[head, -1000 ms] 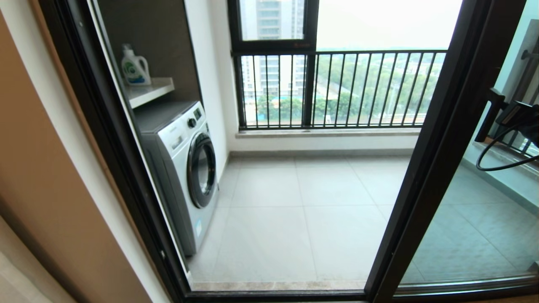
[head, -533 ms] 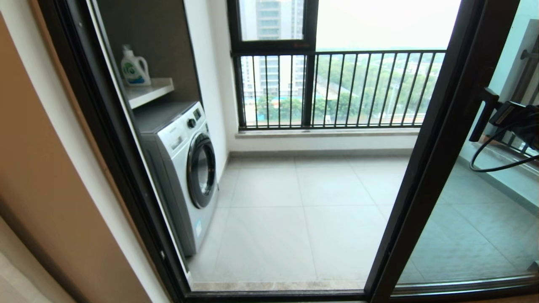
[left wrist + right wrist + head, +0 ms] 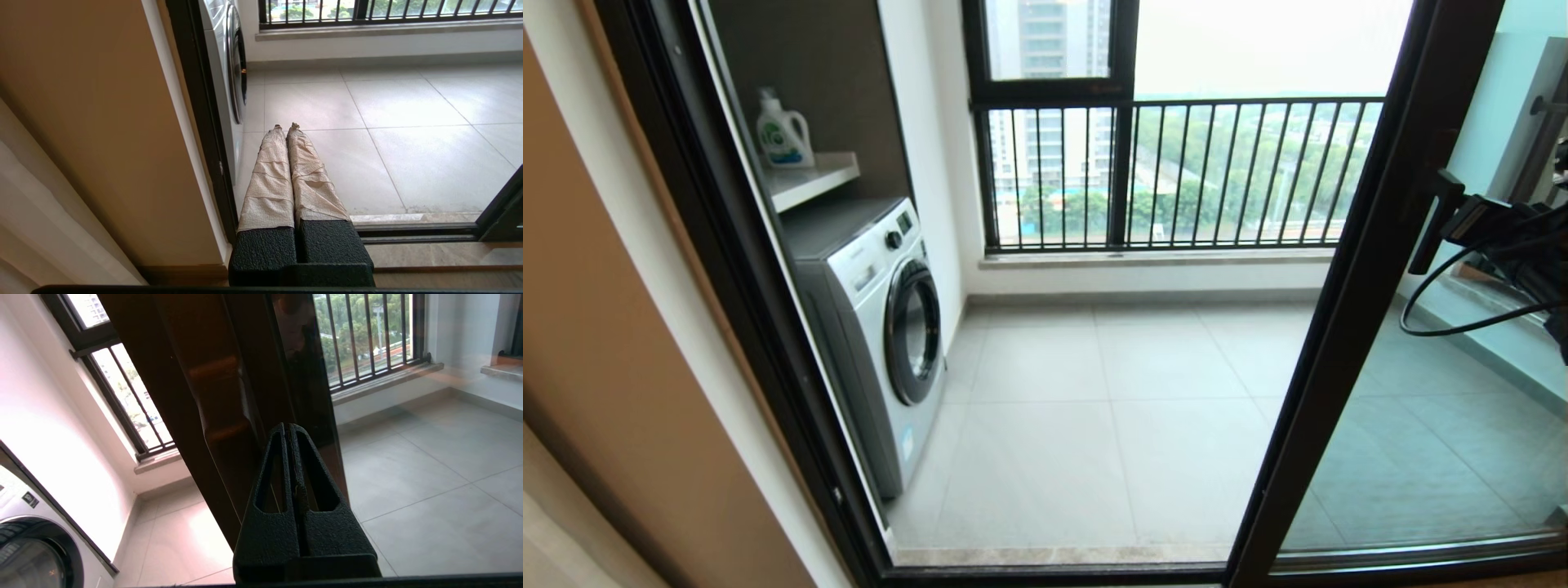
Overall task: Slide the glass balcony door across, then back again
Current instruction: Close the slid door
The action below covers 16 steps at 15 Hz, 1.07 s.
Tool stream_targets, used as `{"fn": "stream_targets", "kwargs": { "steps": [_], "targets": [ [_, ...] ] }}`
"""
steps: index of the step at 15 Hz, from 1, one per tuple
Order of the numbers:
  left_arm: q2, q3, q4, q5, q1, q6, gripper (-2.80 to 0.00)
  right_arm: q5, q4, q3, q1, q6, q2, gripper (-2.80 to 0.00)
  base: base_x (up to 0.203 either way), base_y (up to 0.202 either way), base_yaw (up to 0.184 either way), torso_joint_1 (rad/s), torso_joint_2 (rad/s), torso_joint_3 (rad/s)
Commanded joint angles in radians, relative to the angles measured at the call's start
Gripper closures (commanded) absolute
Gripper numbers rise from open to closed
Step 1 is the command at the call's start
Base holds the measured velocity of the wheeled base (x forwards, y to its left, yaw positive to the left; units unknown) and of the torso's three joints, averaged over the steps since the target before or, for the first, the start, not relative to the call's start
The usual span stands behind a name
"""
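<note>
The glass balcony door's dark upright [image 3: 1347, 327] crosses the right of the head view, and its clear pane [image 3: 1445, 425] covers the far right. The doorway left of it stands open onto the balcony. My right gripper [image 3: 287, 426] is shut and empty. Its tips rest against the brown upright [image 3: 245, 375], beside the moulded pull handle [image 3: 220, 400]. In the head view the right wrist [image 3: 1494, 224] sits right next to the upright at handle height. My left gripper [image 3: 286, 126], with tape-wrapped fingers [image 3: 269, 175], is shut on nothing and hangs low by the left jamb.
A white washing machine [image 3: 882, 327] stands inside the balcony at the left, under a shelf holding a detergent bottle [image 3: 783, 131]. A black-barred railing [image 3: 1176, 171] closes the far side. The fixed door jamb [image 3: 760, 327] and a tan wall [image 3: 613, 351] are at the left. A black cable [image 3: 1454, 327] loops below my right wrist.
The door's upright has slid a little to the left, narrowing the opening, and my right gripper has moved left with it. The left arm has not moved.
</note>
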Motion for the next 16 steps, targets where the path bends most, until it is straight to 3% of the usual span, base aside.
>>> {"fn": "stream_targets", "kwargs": {
  "steps": [1, 9, 13, 16],
  "targets": [
    [0.0, 0.002, 0.0, 0.0, 0.0, 0.001, 0.0, 0.002, -0.012, 0.016, 0.029, 0.001, -0.001, 0.0, 0.0, 0.0, 0.0, 0.0, 0.0, 0.0],
    [0.0, 0.002, 0.0, 0.0, 0.0, 0.001, 0.0, -0.001, -0.047, 0.104, 0.131, -0.016, -0.031, 0.0, 0.0, 0.0, 0.0, 0.0, 0.0, 0.0],
    [0.0, 0.002, 0.0, 0.0, 0.0, 0.001, 0.0, -0.07, -0.085, 0.143, 0.216, -0.051, -0.03, 0.0, 0.0, 0.0, 0.0, 0.0, 0.0, 0.0],
    [0.0, 0.002, 0.0, 0.0, 0.0, 0.001, 0.0, -0.074, -0.108, 0.166, 0.251, -0.058, -0.032, 0.0, 0.0, 0.0, 0.0, 0.0, 0.0, 0.0]
  ]
}}
